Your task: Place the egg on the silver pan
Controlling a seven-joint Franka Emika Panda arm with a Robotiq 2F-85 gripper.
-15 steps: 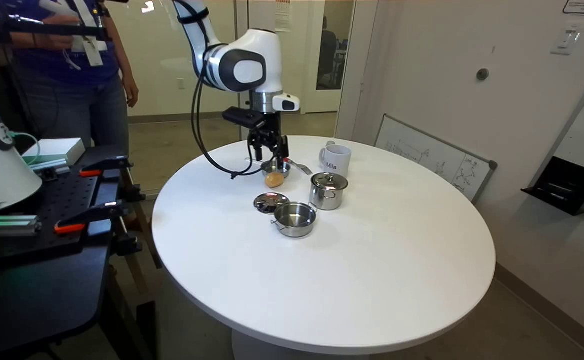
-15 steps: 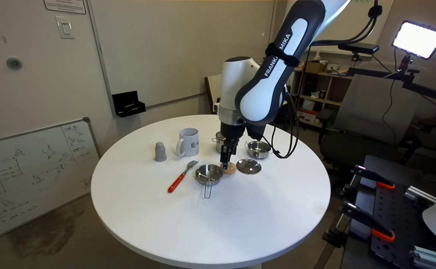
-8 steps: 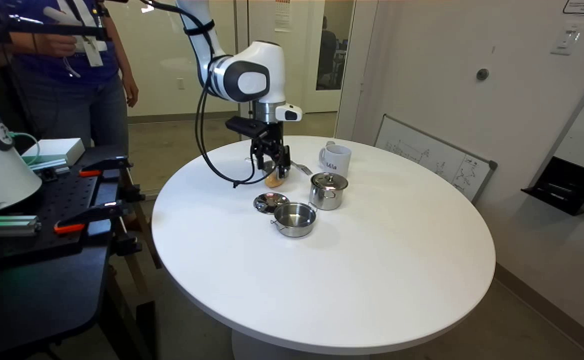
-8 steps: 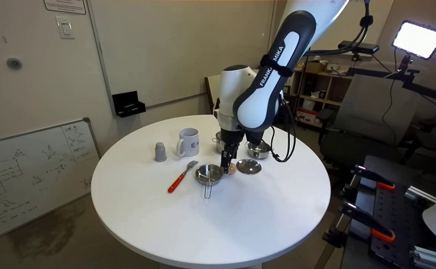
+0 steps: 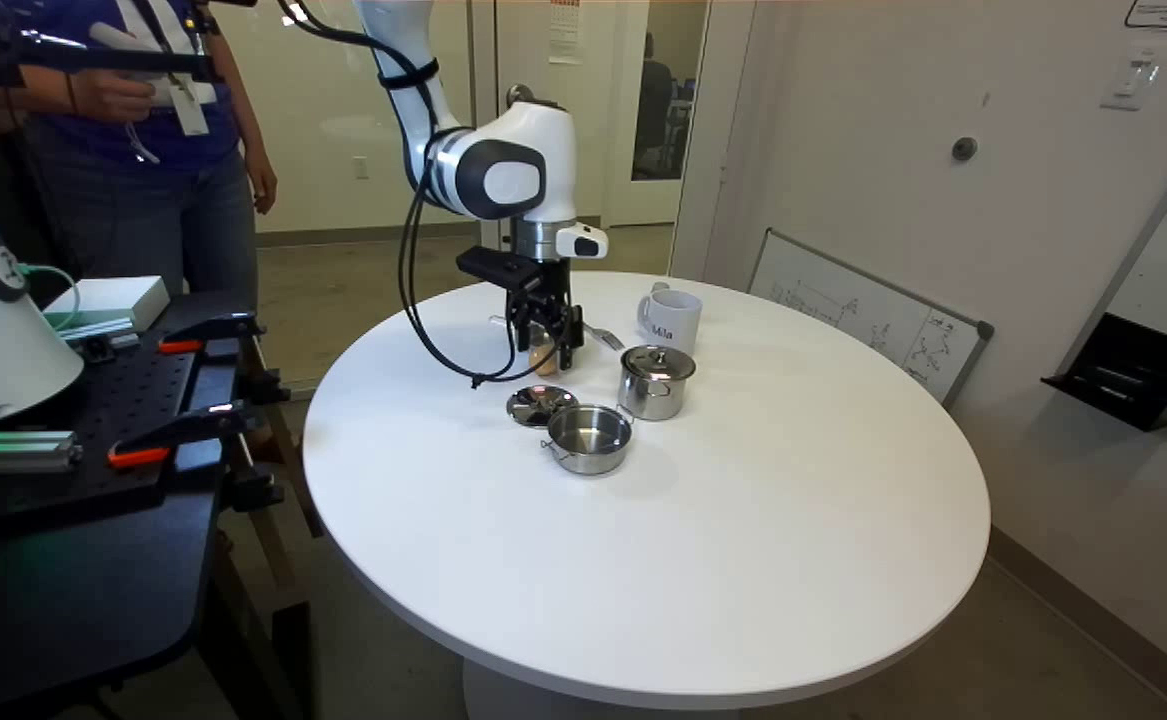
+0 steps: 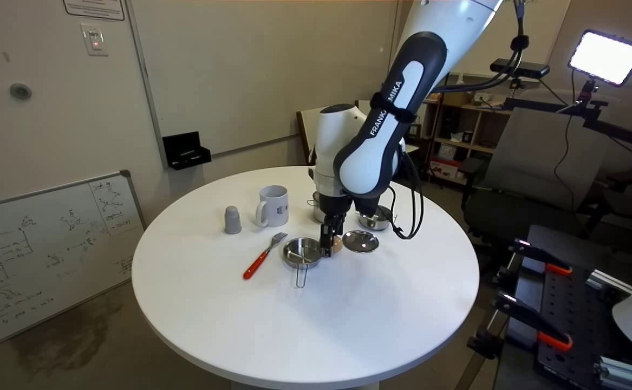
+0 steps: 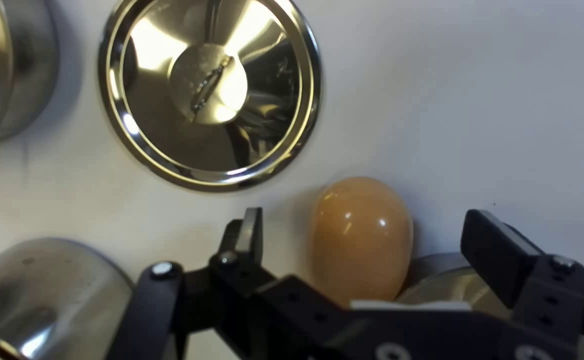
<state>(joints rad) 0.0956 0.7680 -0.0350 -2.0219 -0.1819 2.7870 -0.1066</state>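
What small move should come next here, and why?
Probably close the claw gently on the egg. The wrist view shows the egg between the open fingers, with a gap on each side, and in both exterior views they reach down beside it, close to the table. Their exact clearance is hard to judge, but they look low enough to grip.

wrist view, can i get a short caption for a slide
The open claw brackets a brown egg, with the silver pan partly hidden and a shiny round lid lying nearby.

A red-handled fork [image 6: 264, 255] lies near a white mug [image 6: 275, 208] and grey object [image 6: 232, 221]
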